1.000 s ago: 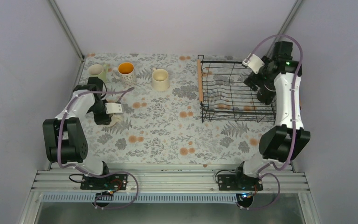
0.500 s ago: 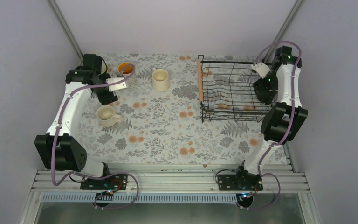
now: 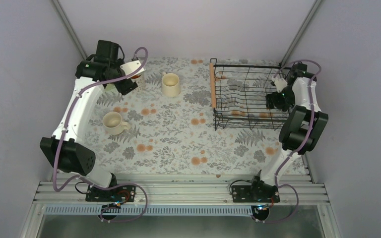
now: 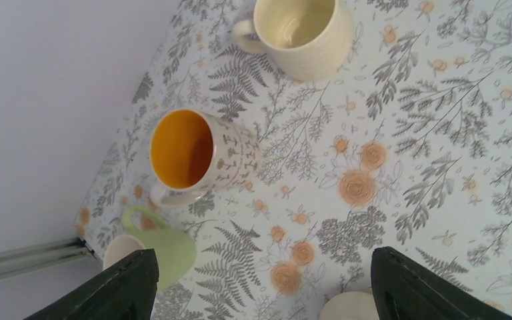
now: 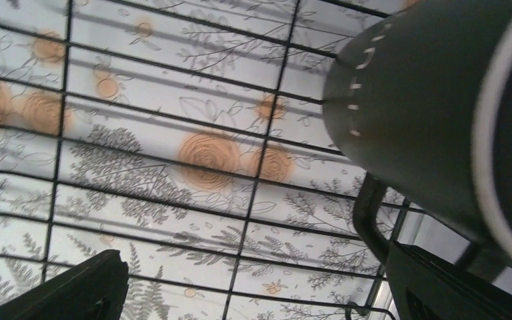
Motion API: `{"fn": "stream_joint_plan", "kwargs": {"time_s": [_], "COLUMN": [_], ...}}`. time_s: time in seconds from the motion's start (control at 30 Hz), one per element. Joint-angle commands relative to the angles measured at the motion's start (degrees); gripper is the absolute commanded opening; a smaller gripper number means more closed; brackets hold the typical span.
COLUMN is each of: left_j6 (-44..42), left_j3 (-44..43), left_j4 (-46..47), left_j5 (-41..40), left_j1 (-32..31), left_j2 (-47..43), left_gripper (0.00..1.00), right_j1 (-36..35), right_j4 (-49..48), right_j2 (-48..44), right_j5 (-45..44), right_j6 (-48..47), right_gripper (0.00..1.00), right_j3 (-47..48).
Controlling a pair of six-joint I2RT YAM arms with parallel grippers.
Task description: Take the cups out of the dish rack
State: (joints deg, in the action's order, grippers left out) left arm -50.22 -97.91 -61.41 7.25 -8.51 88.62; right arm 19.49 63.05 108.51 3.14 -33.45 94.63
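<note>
Right tool gapes wide near black mug.

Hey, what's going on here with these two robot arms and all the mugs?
The arms are unloading cups from the black wire dish rack. Four mugs already stand on the floral table: the patterned mug with the orange inside, the pale green mug, the tall cream mug and the beige mug. The left gripper hovers open and empty above the far-left corner. The right gripper is down inside the rack, open, close to the black mug, with no grip on it yet.
</note>
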Motion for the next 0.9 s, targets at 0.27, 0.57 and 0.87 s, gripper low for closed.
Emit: {"fn": "stream_joint_plan", "kwargs": {"time_s": [0.27,0.57,0.87], "left_j6": [10.43,10.9,11.59], "left_j3": [-6.42,-7.04,-3.15], "left_j4": [-1.48,-2.14,-0.16], "left_j5": [-6.99,-8.22,-7.21], "left_j1": [-8.07,-9.79,-10.29], "left_j2": [3.1,3.75,3.21], "left_gripper": [0.8,0.8,0.8], "right_j1": [5.58,6.12,7.91], "right_j4": [-10.31,-12.47,-11.59], "right_j2": [-1.6,-5.99,-2.03], "right_j5": [-0.99,0.85,-0.74], "right_j6": [5.0,3.1,0.51], "right_gripper": [1.0,1.0,1.0], "right_j3": [-2.37,-6.29,-2.65]}}
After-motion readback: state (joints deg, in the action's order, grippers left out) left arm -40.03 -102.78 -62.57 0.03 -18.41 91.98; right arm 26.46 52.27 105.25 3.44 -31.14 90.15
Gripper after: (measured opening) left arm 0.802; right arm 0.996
